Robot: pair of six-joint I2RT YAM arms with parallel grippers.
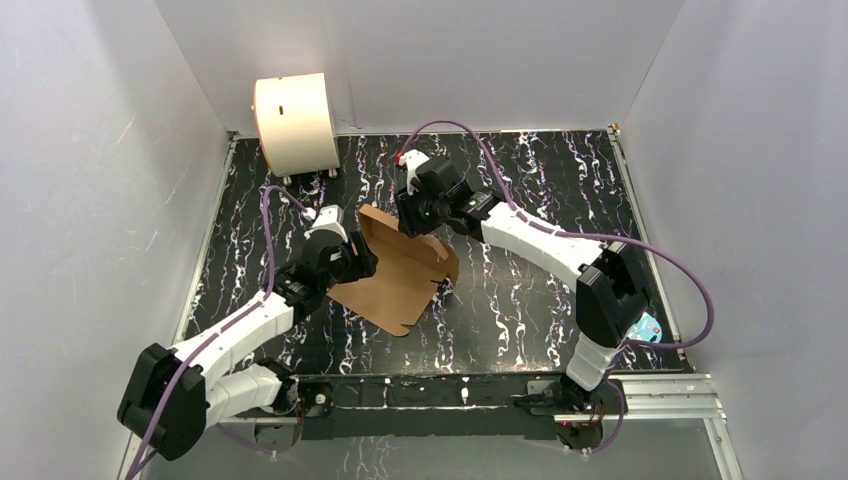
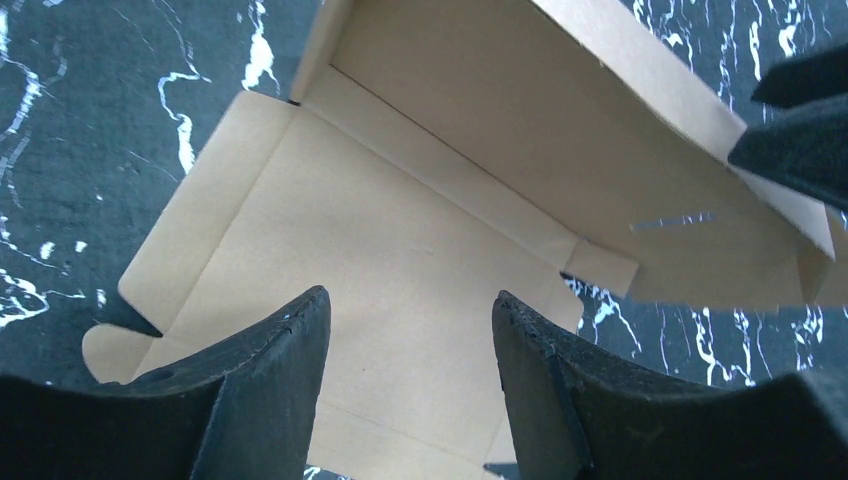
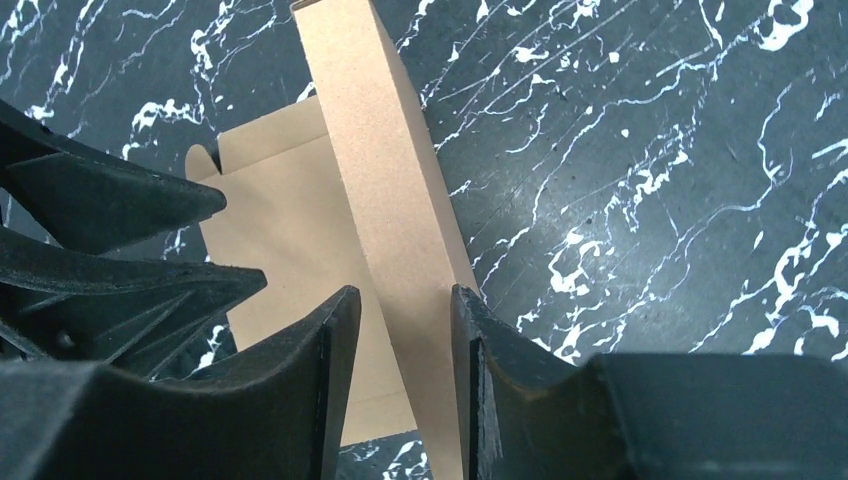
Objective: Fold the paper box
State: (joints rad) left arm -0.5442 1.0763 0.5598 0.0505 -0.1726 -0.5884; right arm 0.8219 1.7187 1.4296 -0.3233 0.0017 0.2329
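The black, white-veined table is hemmed by white walls on three sides. Its widest open stretch lies from 1 to 4 o'clock of the paper box. The box lies near the middle, part-folded, with its broad panel flat on the table and one long flap raised along its 1 o'clock edge; only bare cardboard shows inside. The left claw is at the box's 9 o'clock edge, released, its fingers spread with the flat panel showing through the gap. The right claw is at 12 o'clock and straddles the raised flap. One finger lies against the cardboard, but the claw is not clenched on it. The two claws are near each other over the box. A cream-white drum stands at 11 o'clock against the far wall, well apart from the box. A small light-blue object lies at 4 o'clock, just beside the right arm.
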